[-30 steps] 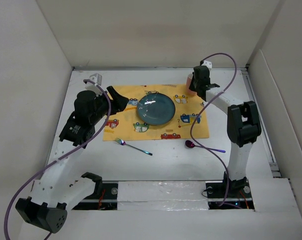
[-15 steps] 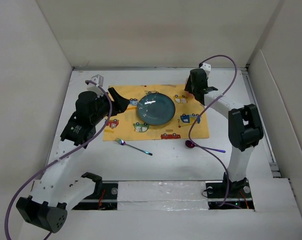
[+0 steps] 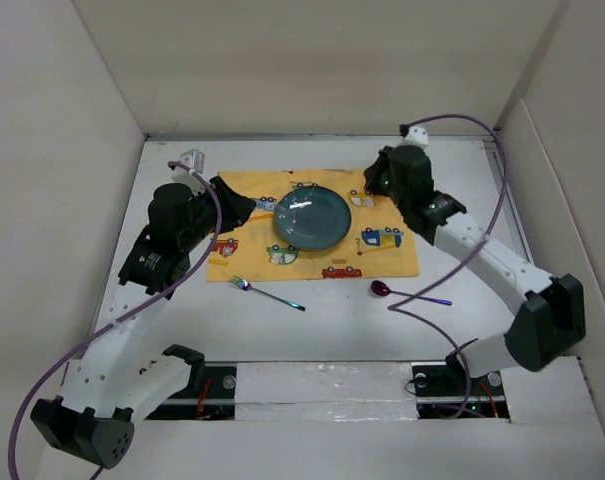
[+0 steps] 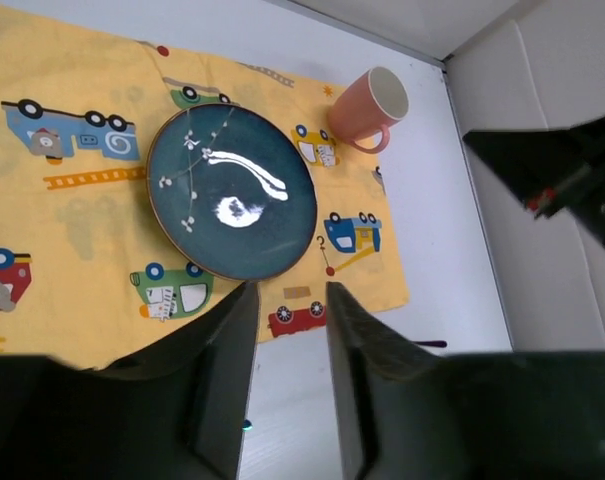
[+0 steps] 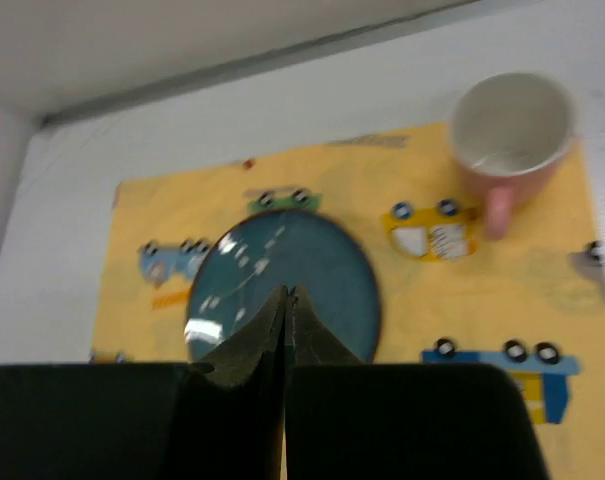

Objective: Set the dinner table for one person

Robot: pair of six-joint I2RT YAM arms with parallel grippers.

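The white dinner table [image 3: 332, 325] carries a yellow vehicle-print cloth [image 3: 252, 190] with a round blue plate [image 3: 312, 218] in its middle. A pink cup [image 4: 367, 110] stands upright on the cloth's far right corner; the right arm hides it in the top view. A fork [image 3: 267, 293] and a spoon [image 3: 407, 293] lie on the bare table in front of the cloth. My left gripper [image 3: 244, 208] is open and empty above the cloth's left part. My right gripper [image 3: 370, 183] is shut and empty, hovering beside the plate's right rim, near the cup [image 5: 507, 130].
Off-white walls close the table at the left, back and right. Purple cables loop from both arms, and the right one hangs over the spoon's handle. The right arm's elbow [image 3: 552, 320] reaches out low at the right.
My right gripper has drawn back from the cup toward the plate, and its elbow has swung down and out to the right. The left arm has hardly moved.
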